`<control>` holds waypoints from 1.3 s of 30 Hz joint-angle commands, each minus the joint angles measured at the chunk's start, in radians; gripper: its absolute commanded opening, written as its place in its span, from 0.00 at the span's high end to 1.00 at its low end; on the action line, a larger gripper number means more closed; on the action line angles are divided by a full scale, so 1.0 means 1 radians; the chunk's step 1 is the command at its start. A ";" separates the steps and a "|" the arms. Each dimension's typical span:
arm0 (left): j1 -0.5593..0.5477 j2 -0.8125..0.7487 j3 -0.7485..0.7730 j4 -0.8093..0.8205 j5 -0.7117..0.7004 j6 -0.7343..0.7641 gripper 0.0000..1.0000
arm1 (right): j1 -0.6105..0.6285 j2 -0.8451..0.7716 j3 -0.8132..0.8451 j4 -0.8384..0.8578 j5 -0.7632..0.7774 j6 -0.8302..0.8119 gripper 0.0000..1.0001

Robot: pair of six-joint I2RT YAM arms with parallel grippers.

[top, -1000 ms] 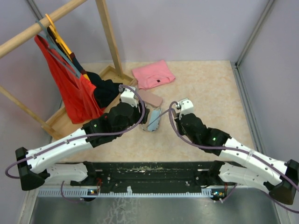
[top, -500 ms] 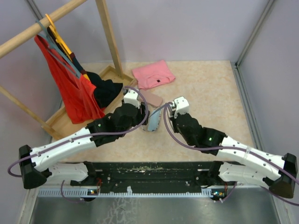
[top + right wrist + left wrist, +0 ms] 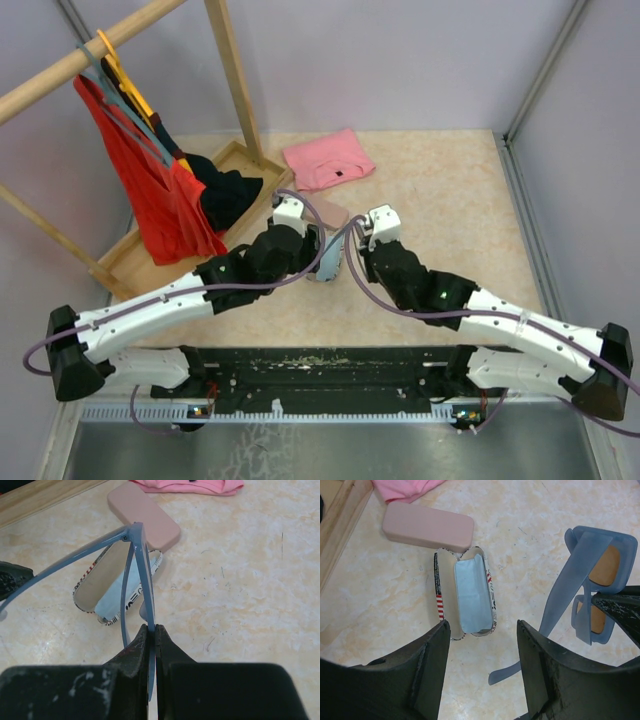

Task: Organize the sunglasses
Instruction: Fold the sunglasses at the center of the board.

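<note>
The sunglasses [image 3: 598,536] and left tool [image 3: 481,634] moved closer over the case [image 3: 440,587].

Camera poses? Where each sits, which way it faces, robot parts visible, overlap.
Top external: above and behind the bases, looking down on the table; left arm and right arm in view.
Left wrist: on the left arm, looking down through the open left gripper at the open patterned case.
Right wrist: on the right arm, looking ahead and down past the right gripper, shut on the grey-blue sunglasses.
Shared: both wrist views show that case, the sunglasses and the pink case.
</note>
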 commanded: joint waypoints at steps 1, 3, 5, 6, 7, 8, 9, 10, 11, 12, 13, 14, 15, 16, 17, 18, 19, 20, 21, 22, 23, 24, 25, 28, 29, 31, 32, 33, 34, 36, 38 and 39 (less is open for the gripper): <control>0.001 0.024 -0.008 0.038 0.037 -0.007 0.38 | 0.015 0.029 0.078 0.053 0.003 0.038 1.00; 0.000 0.038 -0.005 0.044 0.050 -0.008 0.38 | 0.015 0.042 0.085 0.054 -0.002 0.045 1.00; 0.000 0.051 -0.001 0.050 0.063 -0.010 0.39 | 0.017 0.051 0.088 0.055 -0.004 0.059 1.00; 0.000 0.056 0.002 0.053 0.069 -0.010 0.39 | 0.018 0.054 0.089 0.058 -0.002 0.068 1.00; 0.000 0.062 0.002 0.056 0.073 -0.012 0.39 | 0.017 0.058 0.090 0.057 0.000 0.081 1.00; 0.000 0.067 0.004 0.060 0.078 -0.012 0.39 | 0.017 0.063 0.094 0.055 0.002 0.092 1.00; 0.000 0.071 0.005 0.063 0.083 -0.013 0.39 | 0.018 0.067 0.095 0.054 0.002 0.106 1.00; 0.000 0.076 0.007 0.067 0.086 -0.013 0.39 | 0.018 0.071 0.096 0.055 0.000 0.115 1.00; 0.000 0.079 0.009 0.069 0.090 -0.014 0.39 | 0.018 0.075 0.095 0.056 -0.003 0.126 1.00; 0.001 0.084 0.012 0.071 0.094 -0.015 0.39 | 0.018 0.079 0.095 0.057 -0.005 0.136 1.00; 0.000 0.088 0.014 0.073 0.100 -0.015 0.39 | 0.018 0.080 0.094 0.057 -0.009 0.146 1.00; 0.000 0.092 0.016 0.079 0.106 -0.015 0.39 | 0.018 0.084 0.094 0.059 -0.013 0.156 1.00; 0.000 0.095 0.015 0.084 0.113 -0.016 0.39 | 0.019 0.085 0.093 0.061 -0.018 0.168 1.00; 0.001 0.097 0.015 0.090 0.118 -0.017 0.39 | 0.020 0.084 0.092 0.060 -0.021 0.182 1.00; 0.001 0.100 0.015 0.094 0.123 -0.019 0.39 | 0.020 0.084 0.092 0.058 -0.024 0.197 1.00; 0.000 0.104 0.015 0.099 0.126 -0.021 0.39 | 0.020 0.084 0.091 0.057 -0.027 0.211 1.00; 0.000 0.107 0.015 0.102 0.130 -0.023 0.39 | 0.021 0.083 0.092 0.057 -0.029 0.226 1.00; 0.000 0.110 0.015 0.105 0.136 -0.026 0.39 | 0.021 0.081 0.092 0.057 -0.032 0.241 1.00; 0.000 0.112 0.015 0.110 0.143 -0.027 0.39 | 0.021 0.082 0.090 0.057 -0.035 0.255 1.00; 0.000 0.116 0.014 0.115 0.147 -0.027 0.39 | 0.021 0.081 0.090 0.057 -0.039 0.266 1.00; -0.001 0.119 0.013 0.119 0.154 -0.029 0.39 | 0.021 0.080 0.092 0.057 -0.042 0.278 1.00; -0.001 0.122 0.014 0.121 0.160 -0.030 0.39 | 0.021 0.081 0.091 0.057 -0.044 0.290 1.00; -0.001 0.125 0.013 0.124 0.164 -0.030 0.39 | 0.021 0.082 0.092 0.057 -0.048 0.302 1.00; -0.001 0.132 0.012 0.131 0.178 -0.036 0.40 | 0.023 0.085 0.092 0.061 -0.058 0.326 1.00; -0.001 0.134 0.013 0.132 0.183 -0.038 0.40 | 0.023 0.087 0.091 0.063 -0.060 0.335 1.00; -0.002 0.135 0.013 0.136 0.191 -0.041 0.40 | 0.023 0.090 0.090 0.064 -0.063 0.345 1.00; -0.003 0.137 0.013 0.138 0.193 -0.040 0.40 | 0.023 0.091 0.090 0.065 -0.066 0.349 1.00; -0.002 0.137 0.014 0.138 0.194 -0.039 0.40 | 0.023 0.093 0.090 0.067 -0.071 0.351 1.00; -0.003 0.139 0.015 0.139 0.195 -0.039 0.40 | 0.024 0.094 0.090 0.071 -0.076 0.355 1.00; -0.004 0.139 0.014 0.144 0.196 -0.039 0.40 | 0.025 0.093 0.088 0.081 -0.087 0.360 1.00; -0.003 0.143 0.013 0.150 0.197 -0.034 0.40 | 0.025 0.093 0.086 0.091 -0.100 0.365 1.00; -0.004 0.144 0.013 0.151 0.197 -0.032 0.40 | 0.026 0.094 0.085 0.095 -0.107 0.367 1.00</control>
